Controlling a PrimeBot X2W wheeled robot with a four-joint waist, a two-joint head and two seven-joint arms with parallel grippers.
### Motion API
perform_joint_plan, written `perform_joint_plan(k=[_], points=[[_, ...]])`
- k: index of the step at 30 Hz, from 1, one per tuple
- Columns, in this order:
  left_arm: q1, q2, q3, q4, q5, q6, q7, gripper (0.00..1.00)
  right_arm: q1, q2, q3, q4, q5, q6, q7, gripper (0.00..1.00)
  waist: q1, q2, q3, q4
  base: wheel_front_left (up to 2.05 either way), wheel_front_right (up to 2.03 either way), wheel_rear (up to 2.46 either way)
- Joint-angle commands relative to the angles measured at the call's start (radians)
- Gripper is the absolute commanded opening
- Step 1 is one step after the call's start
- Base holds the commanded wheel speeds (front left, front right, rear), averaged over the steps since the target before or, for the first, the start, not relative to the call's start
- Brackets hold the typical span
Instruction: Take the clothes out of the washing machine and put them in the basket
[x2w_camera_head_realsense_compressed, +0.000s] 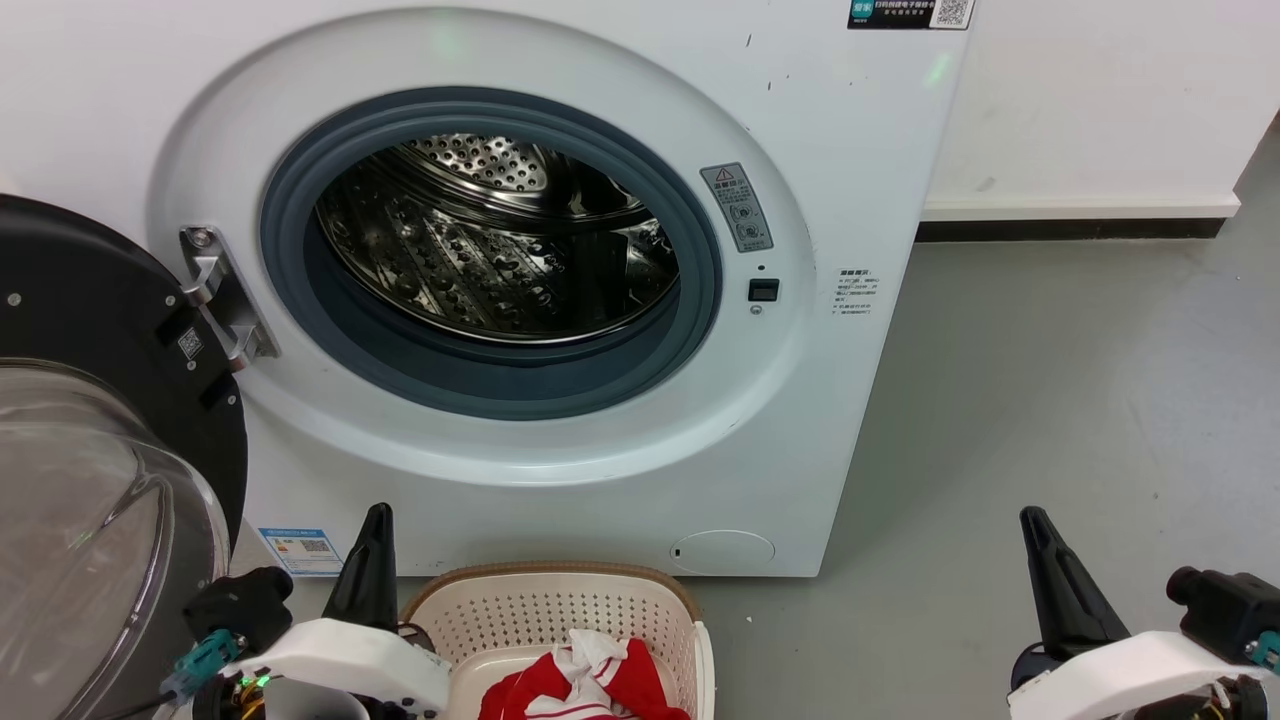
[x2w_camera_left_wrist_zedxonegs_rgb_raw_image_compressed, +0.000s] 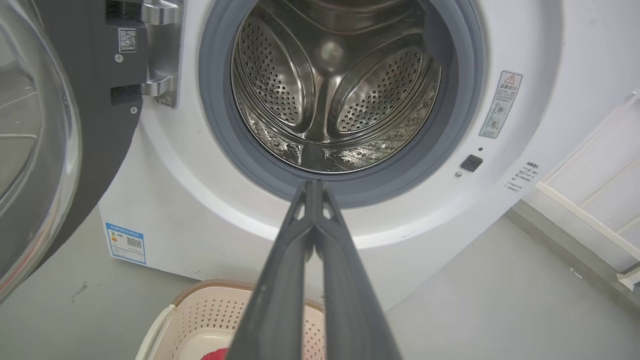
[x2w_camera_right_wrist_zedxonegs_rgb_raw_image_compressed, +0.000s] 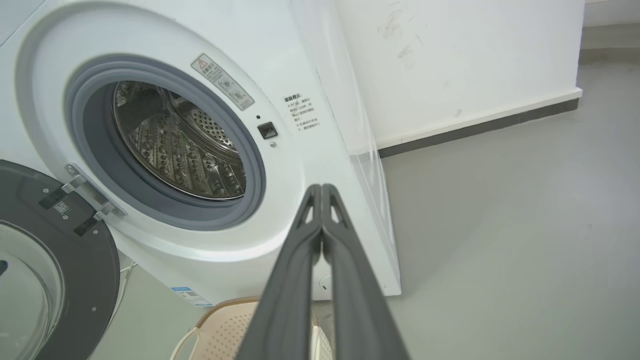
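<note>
The white washing machine (x2w_camera_head_realsense_compressed: 830, 130) stands ahead with its door swung open to the left; its steel drum (x2w_camera_head_realsense_compressed: 500, 240) holds no fabric that I can see. On the floor in front sits the cream basket (x2w_camera_head_realsense_compressed: 560, 605), and red clothes (x2w_camera_head_realsense_compressed: 590, 685) with white trim lie inside it. My left gripper (x2w_camera_head_realsense_compressed: 377, 515) is shut and empty, just left of the basket. Far to the right, over bare floor, my right gripper (x2w_camera_head_realsense_compressed: 1030, 520) is also shut and empty. In the left wrist view the left gripper (x2w_camera_left_wrist_zedxonegs_rgb_raw_image_compressed: 314, 184) points at the porthole's lower rim.
The black-framed glass door (x2w_camera_head_realsense_compressed: 90, 440) juts out at the left, close to my left arm. Grey floor (x2w_camera_head_realsense_compressed: 1080, 420) spreads to the right of the machine up to a white wall with a dark skirting (x2w_camera_head_realsense_compressed: 1070, 228).
</note>
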Motion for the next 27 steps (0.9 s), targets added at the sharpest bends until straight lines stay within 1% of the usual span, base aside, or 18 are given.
perform_joint_plan(k=[1,14,27], points=[[-0.029,0.000,0.012,-0.009,-0.047,-0.010,0.009,0.00,-0.037,-0.009,-0.001,-0.003,0.055,0.000,0.003,0.00,0.0000,0.0000,0.001,0.000,0.00,0.00,0.00],[-0.042,-0.009,0.040,0.005,-0.247,-0.027,0.052,0.00,-0.069,-0.017,-0.006,0.038,0.279,0.000,0.017,0.00,0.0000,0.0000,0.005,0.001,0.00,0.00,0.00],[-0.053,-0.017,0.065,0.019,-0.421,-0.043,0.090,0.00,-0.094,-0.021,-0.013,0.075,0.471,0.000,0.032,0.00,0.0000,0.0000,0.010,0.002,0.00,0.00,0.00]])
